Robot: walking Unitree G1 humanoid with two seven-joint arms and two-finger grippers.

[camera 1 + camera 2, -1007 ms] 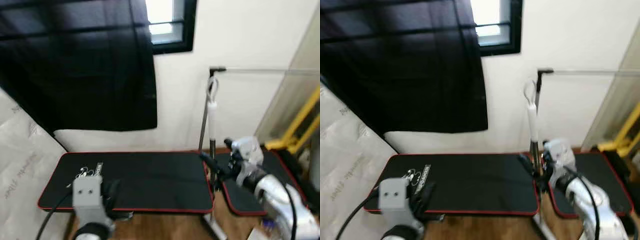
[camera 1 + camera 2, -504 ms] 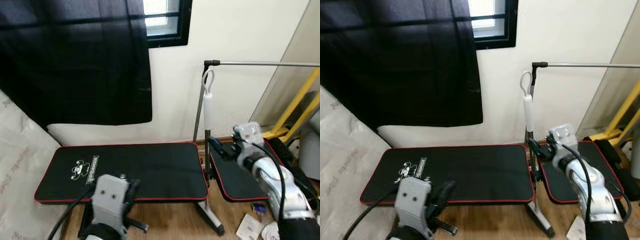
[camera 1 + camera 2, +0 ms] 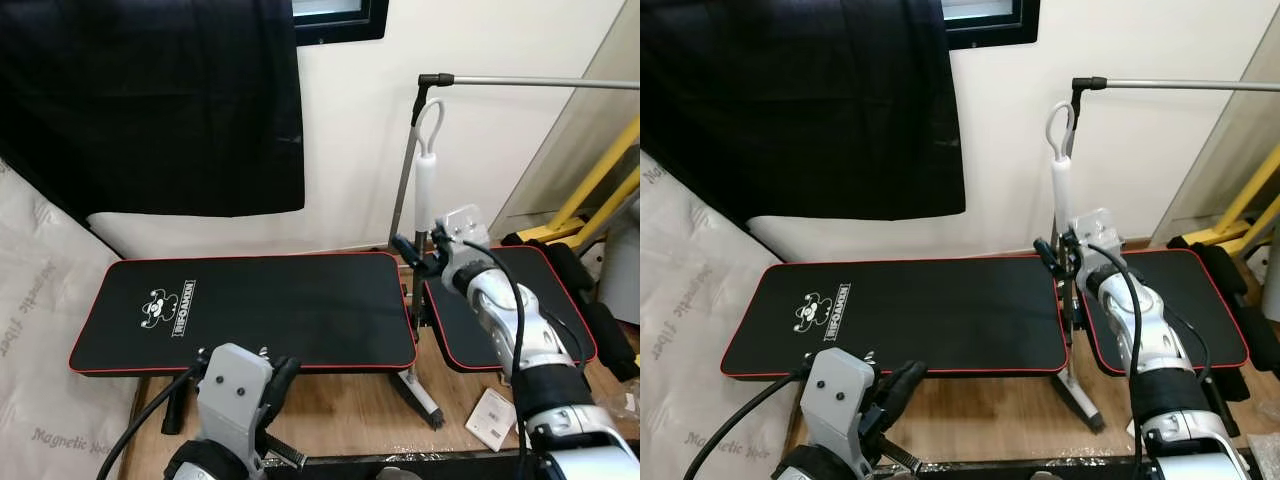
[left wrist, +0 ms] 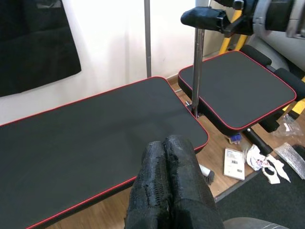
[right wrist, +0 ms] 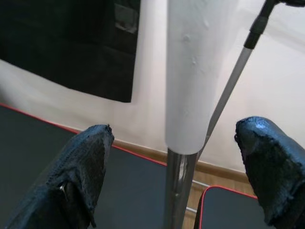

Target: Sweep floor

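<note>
Head stereo pair looks forward and down from standing height — shares long black mat point(image 3: 250, 310), broom handle point(image 3: 1061, 195), wall behind. Left wrist view sits low over wooden floor point(image 4: 114, 210), faces across same mat toward second mat point(image 4: 238, 86). Right wrist view close up, looks along own fingers point(image 5: 81, 167) at white broom grip — wall and mat edge behind.

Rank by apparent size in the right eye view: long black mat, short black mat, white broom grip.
1. long black mat
2. short black mat, partly hidden by the right arm
3. white broom grip
</note>
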